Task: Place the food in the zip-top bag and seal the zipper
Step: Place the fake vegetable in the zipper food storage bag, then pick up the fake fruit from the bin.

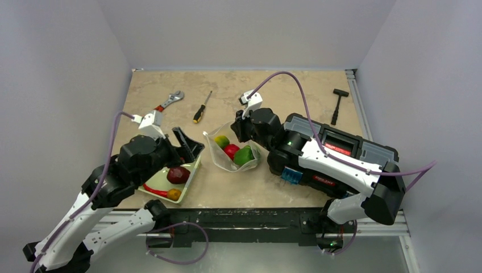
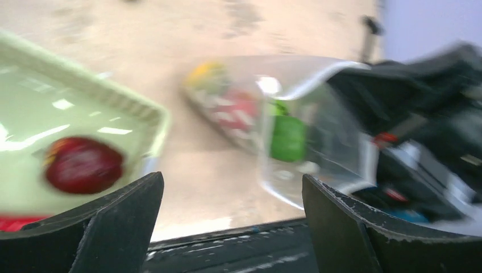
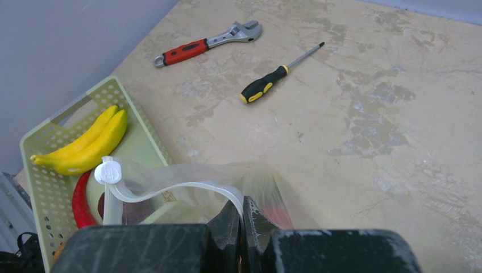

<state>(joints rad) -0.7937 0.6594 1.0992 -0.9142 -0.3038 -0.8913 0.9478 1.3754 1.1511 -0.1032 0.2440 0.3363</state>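
- While the right pincer (image 1: 237, 128) is clamped shut on the mouth edge of the zip-top bag (image 1: 216, 151), the bag stands open on the table (image 1: 273, 91), centre of the top view.
- Left pincer (image 1: 190, 145): jaws wide, empty, by the basket (image 1: 191, 177), lower left.
- Food (image 1: 231, 151): three pieces inside the bag; maroon piece (image 1: 178, 174) and chilli (image 1: 152, 189) in the basket.

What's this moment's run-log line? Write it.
left end effector: open, by basket | right end effector: shut on bag mouth | bag: three foods inside, unsealed
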